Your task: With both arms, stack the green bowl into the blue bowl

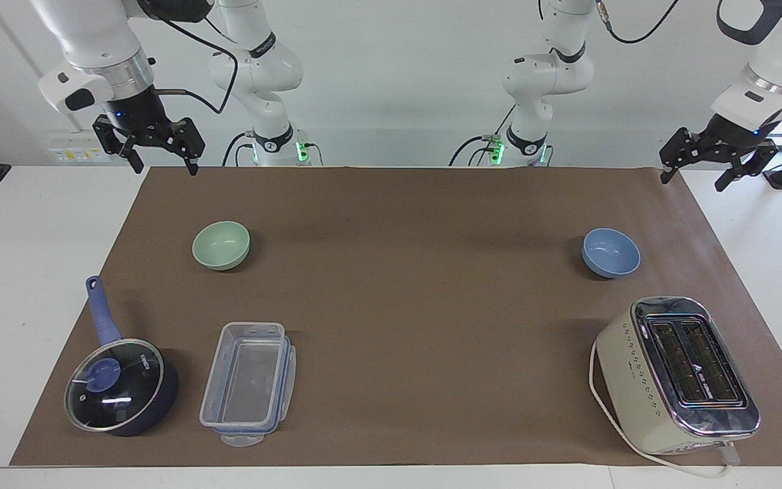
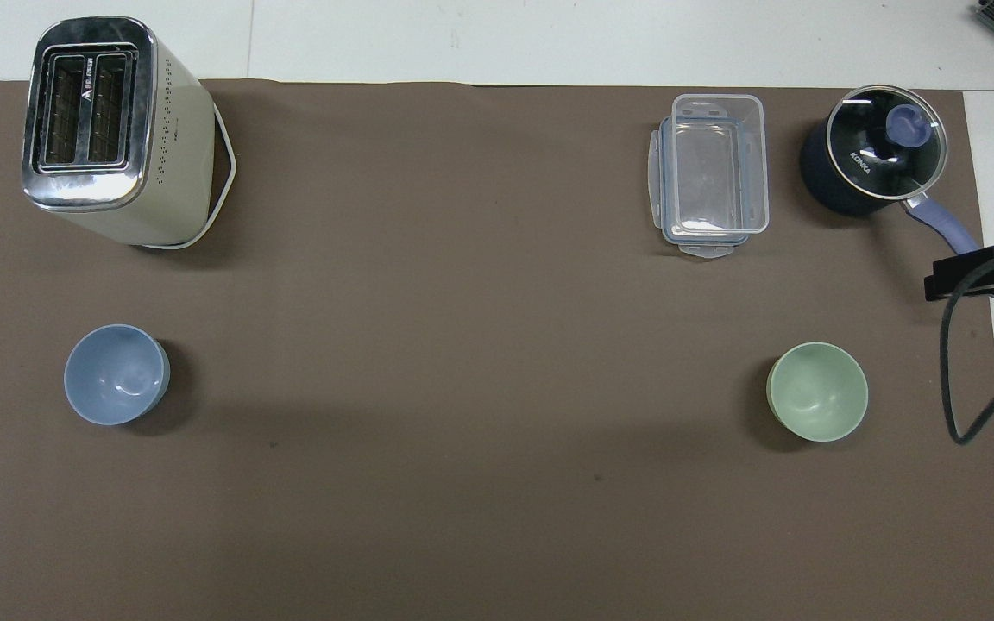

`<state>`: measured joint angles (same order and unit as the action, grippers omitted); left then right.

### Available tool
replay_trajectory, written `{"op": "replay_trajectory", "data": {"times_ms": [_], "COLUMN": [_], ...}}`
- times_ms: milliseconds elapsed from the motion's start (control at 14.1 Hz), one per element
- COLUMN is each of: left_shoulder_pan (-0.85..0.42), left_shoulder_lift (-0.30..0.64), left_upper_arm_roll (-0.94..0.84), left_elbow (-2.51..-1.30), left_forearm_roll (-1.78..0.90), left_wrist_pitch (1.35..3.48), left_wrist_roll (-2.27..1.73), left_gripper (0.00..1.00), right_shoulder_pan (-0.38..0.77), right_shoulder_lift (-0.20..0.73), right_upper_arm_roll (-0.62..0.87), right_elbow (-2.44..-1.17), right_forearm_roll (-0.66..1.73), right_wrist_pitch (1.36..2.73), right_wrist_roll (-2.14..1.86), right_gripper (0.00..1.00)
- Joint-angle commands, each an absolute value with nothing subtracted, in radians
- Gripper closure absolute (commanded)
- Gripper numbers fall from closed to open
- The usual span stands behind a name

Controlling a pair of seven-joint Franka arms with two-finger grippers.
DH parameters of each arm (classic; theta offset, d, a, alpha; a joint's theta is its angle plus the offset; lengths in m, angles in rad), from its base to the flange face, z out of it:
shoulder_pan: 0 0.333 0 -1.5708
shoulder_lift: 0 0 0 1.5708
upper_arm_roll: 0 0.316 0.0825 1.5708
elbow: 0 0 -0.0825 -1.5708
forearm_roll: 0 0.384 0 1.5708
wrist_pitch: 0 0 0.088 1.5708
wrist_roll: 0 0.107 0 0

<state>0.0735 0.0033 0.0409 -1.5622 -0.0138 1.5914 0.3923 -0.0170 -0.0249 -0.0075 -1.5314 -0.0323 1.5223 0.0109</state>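
The green bowl (image 1: 221, 245) stands upright and empty on the brown mat toward the right arm's end; it also shows in the overhead view (image 2: 817, 392). The blue bowl (image 1: 611, 252) stands upright and empty toward the left arm's end, also in the overhead view (image 2: 116, 374). The two bowls are far apart. My right gripper (image 1: 164, 168) is open and empty, raised over the mat's corner by the robots, apart from the green bowl. My left gripper (image 1: 692, 183) is open and empty, raised over the mat's edge at the left arm's end, apart from the blue bowl.
A cream toaster (image 1: 677, 375) stands farther from the robots than the blue bowl. A clear plastic container (image 1: 248, 382) and a dark blue saucepan with glass lid (image 1: 119, 384) stand farther from the robots than the green bowl. The brown mat (image 1: 418, 305) covers the white table.
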Motion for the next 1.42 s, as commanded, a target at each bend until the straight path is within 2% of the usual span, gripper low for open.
{"op": "replay_trajectory", "data": {"times_ms": [0, 708, 921, 1062, 1346], "left_shoulder_pan": [0.132, 0.239, 0.265, 0.268, 0.271], "left_shoulder_lift": [0.003, 0.129, 0.132, 0.133, 0.144], "left_upper_arm_roll": [0.035, 0.035, 0.035, 0.035, 0.035], "left_elbow": [-1.653, -1.830, -1.920, -1.968, -2.043], "left_forearm_roll": [-0.025, -0.156, -0.205, -0.222, -0.262], "left_wrist_pitch": [1.696, 1.882, 1.937, 1.973, 2.041], "left_wrist_roll": [0.485, 0.597, 0.635, 0.649, 0.647], "left_gripper": [0.00, 0.00, 0.01, 0.10, 0.21], "right_shoulder_pan": [-0.028, -0.028, -0.028, -0.028, -0.034], "right_shoulder_lift": [-0.035, -0.037, -0.037, -0.037, -0.041], "right_upper_arm_roll": [-0.005, -0.006, -0.006, -0.006, -0.009], "right_elbow": [-1.540, -1.545, -1.545, -1.545, -1.557], "right_forearm_roll": [-0.032, -0.032, -0.032, -0.032, -0.031], "right_wrist_pitch": [1.526, 1.526, 1.526, 1.526, 1.532], "right_wrist_roll": [-0.002, -0.002, -0.002, -0.002, -0.002], "right_gripper": [0.00, 0.00, 0.00, 0.00, 0.00]}}
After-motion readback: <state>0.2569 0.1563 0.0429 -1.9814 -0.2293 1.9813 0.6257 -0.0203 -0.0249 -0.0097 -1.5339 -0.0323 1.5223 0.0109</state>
